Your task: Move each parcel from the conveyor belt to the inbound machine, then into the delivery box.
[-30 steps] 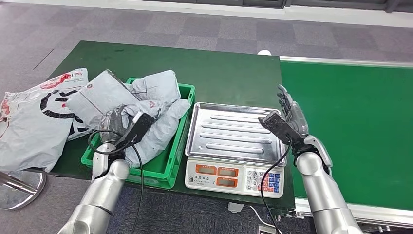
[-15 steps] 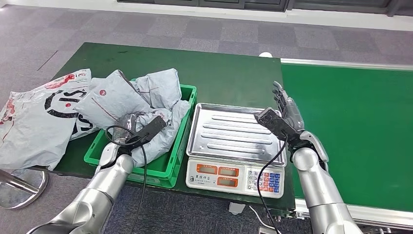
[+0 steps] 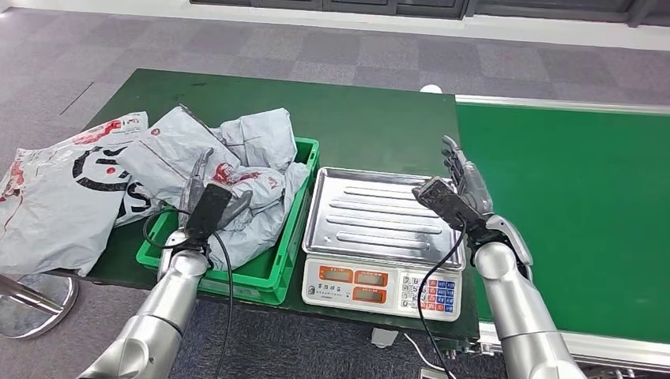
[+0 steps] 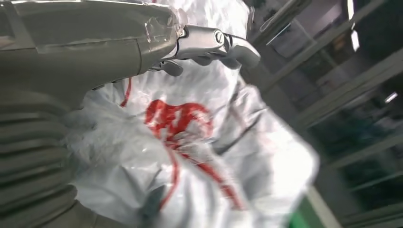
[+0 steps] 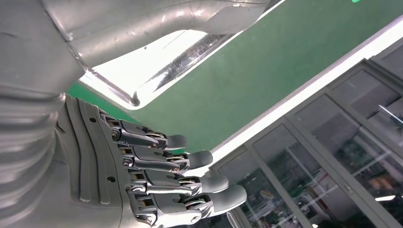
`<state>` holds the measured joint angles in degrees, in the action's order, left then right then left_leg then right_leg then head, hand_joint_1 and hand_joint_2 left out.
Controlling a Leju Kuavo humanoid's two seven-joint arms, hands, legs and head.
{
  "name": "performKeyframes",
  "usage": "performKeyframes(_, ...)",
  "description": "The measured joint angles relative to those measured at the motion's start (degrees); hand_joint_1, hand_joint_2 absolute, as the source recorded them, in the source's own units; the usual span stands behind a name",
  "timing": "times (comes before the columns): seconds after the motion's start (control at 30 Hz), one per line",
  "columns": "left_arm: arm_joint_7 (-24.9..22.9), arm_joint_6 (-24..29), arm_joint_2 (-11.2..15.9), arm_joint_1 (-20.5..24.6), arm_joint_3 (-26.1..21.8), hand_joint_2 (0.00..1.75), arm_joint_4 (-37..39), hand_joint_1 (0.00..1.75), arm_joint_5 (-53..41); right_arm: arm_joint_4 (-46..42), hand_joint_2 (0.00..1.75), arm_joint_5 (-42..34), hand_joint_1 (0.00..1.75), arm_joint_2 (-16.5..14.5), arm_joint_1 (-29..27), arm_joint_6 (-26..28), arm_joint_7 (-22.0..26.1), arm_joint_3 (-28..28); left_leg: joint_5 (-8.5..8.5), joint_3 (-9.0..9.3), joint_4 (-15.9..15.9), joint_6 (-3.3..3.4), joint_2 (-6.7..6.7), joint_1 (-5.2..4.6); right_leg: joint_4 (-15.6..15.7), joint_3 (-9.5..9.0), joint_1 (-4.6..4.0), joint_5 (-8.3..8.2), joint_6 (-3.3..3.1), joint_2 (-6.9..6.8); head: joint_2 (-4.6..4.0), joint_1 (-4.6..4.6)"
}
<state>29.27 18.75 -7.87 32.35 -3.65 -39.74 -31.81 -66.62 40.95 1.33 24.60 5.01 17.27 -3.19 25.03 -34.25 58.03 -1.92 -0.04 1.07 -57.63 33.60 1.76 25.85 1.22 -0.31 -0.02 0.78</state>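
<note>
Head view: grey parcels [image 3: 237, 181] lie heaped in the green delivery box [image 3: 276, 268] at centre left. The left hand [image 3: 201, 189] rests on them; its grip is unclear. The right hand [image 3: 468, 183], fingers spread and empty, hovers beside the scale tray [image 3: 379, 213].

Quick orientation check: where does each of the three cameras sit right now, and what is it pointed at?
Head view: high on the body, looking down at the scale tray, green crate and both arms.
Left wrist view: behind the left hand, facing a grey parcel with red print.
Right wrist view: behind the right hand, facing the tray's edge and the conveyor belt.
Shared: head and right wrist views both show tray and belt.
</note>
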Motion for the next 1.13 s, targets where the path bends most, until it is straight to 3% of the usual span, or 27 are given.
performKeyframes(0.17, 3.1, -2.4, -1.0, -4.8, 0.2, 0.00, -10.7, 0.00, 9.2, 0.0, 1.75, -0.4, 0.00, 0.0, 0.0, 0.6, 0.5, 0.0, 0.01, -0.26, 0.0, -0.01, 0.05, 0.00, 0.0, 0.31, 0.00, -0.03, 0.01, 0.10, 0.00, 0.00)
performKeyframes(0.33, 4.3, -4.9, -1.1, -8.3, 2.6, 0.00, -20.0, 0.00, 12.8, 0.0, 1.75, -0.9, 0.00, 0.0, 0.0, 0.6, 0.6, 0.0, 0.02, -0.45, 0.0, -0.01, 0.04, 0.00, 0.0, 0.50, -0.01, -0.02, 0.01, 0.09, 0.00, 0.00)
performKeyframes(0.53, 4.4, -6.6, -1.1, -9.9, 4.2, 0.00, -25.1, 0.00, 14.8, 0.0, 1.75, -1.0, 0.00, 0.0, 0.0, 0.7, 0.6, 0.1, 0.04, -0.51, 0.0, -0.01, 0.05, 0.00, 0.0, 0.59, -0.01, -0.02, 0.01, 0.13, 0.01, 0.01)
performKeyframes(0.67, 5.3, -11.7, -1.0, -10.4, 5.0, 0.00, -26.6, 0.00, 18.8, 0.1, 1.75, -1.5, 0.00, 0.0, 0.0, 0.6, 1.0, 0.1, 0.04, -0.52, 0.0, -0.01, 0.05, 0.00, 0.0, 0.60, -0.01, -0.02, 0.01, 0.13, 0.00, 0.01)
performKeyframes(0.73, 6.7, -17.7, -0.8, -10.5, 5.8, 0.00, -26.9, 0.00, 21.7, 0.2, 1.75, -4.3, 0.00, 0.0, 0.0, -0.5, 2.6, 0.3, 0.04, -0.54, 0.0, -0.01, 0.04, 0.00, 0.0, 0.60, -0.01, -0.02, 0.01, 0.13, 0.00, 0.00)
performKeyframes(0.87, 10.3, -32.1, -0.1, -10.5, 8.5, 1.75, -26.5, 0.00, 26.4, 2.1, 1.75, -16.7, 0.00, -0.7, 1.0, -4.4, 8.9, 1.9, 0.04, -0.56, 0.0, -0.01, 0.04, 0.00, 0.0, 0.61, 0.00, -0.02, 0.01, 0.13, 0.00, 0.00)
performKeyframes(1.0, 10.8, -41.1, 0.2, -10.6, 10.0, 1.75, -24.7, 0.00, 31.1, 7.0, 1.75, -24.5, 0.00, -1.6, 2.2, -2.1, 17.5, 4.1, 0.04, -0.57, 0.0, -0.01, 0.04, 0.00, 0.0, 0.61, 0.00, -0.02, 0.01, 0.12, 0.00, 0.00)
performKeyframes(1.13, 10.8, -43.1, 0.2, -10.7, 10.0, 1.75, -22.1, 0.00, 31.9, 11.8, 1.75, -26.9, 0.00, -2.1, 2.3, 1.0, 21.9, 4.8, 0.04, -0.58, 0.0, -0.01, 0.04, 0.00, 0.0, 0.63, -0.01, -0.02, 0.01, 0.13, 0.00, 0.00)
